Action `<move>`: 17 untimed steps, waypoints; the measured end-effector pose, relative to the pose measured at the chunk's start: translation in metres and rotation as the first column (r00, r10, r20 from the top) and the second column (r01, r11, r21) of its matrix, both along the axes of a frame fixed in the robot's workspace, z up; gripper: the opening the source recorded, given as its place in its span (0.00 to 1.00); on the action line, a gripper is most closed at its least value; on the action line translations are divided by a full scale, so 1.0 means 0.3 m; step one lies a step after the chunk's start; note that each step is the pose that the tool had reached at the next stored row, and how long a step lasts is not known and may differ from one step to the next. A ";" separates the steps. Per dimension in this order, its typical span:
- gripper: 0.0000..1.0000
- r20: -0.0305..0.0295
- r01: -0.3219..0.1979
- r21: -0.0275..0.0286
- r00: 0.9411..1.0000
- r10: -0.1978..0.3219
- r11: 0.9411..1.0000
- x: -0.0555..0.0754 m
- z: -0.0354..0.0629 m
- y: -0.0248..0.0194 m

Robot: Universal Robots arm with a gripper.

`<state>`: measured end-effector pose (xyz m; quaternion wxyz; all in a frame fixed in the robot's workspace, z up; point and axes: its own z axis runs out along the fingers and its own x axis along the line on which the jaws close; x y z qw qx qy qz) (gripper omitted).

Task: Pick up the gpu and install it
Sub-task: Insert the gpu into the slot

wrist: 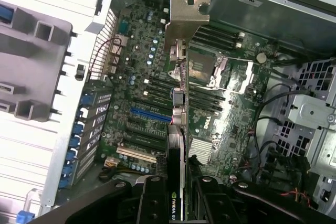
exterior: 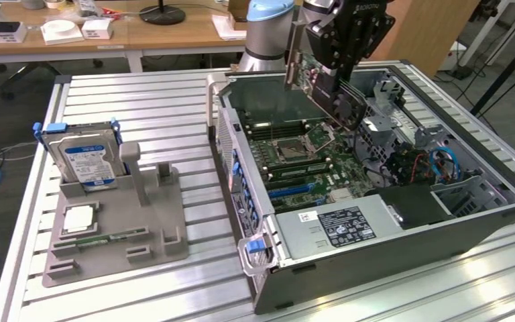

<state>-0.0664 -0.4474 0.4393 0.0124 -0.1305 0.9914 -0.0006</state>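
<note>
A slatted metal table (exterior: 150, 100) carries an open computer case (exterior: 472, 221) lying on its side, its motherboard (exterior: 302, 168) exposed. On the exterior view's left sits a grey parts holder (exterior: 150, 221) with a silver hard drive (exterior: 83, 157) standing upright in it. The gpu (exterior: 311, 84) hangs in the air above the motherboard, clear of it, tilted, with its silver bracket (wrist: 184, 22) pointing away from the wrist. The gripper (exterior: 336, 67) is clamped on the card's upper edge, one finger on each face.
</note>
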 end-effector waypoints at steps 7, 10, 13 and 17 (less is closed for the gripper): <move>0.26 0.000 -0.006 0.000 1.000 0.006 1.000 0.000 0.000 0.000; 0.26 0.000 -0.006 0.003 1.000 0.006 1.000 0.001 0.000 0.000; 0.26 -0.001 -0.006 0.007 1.000 0.006 1.000 0.007 0.000 0.000; 0.26 -0.003 -0.009 0.006 1.000 0.009 1.000 0.018 0.000 0.000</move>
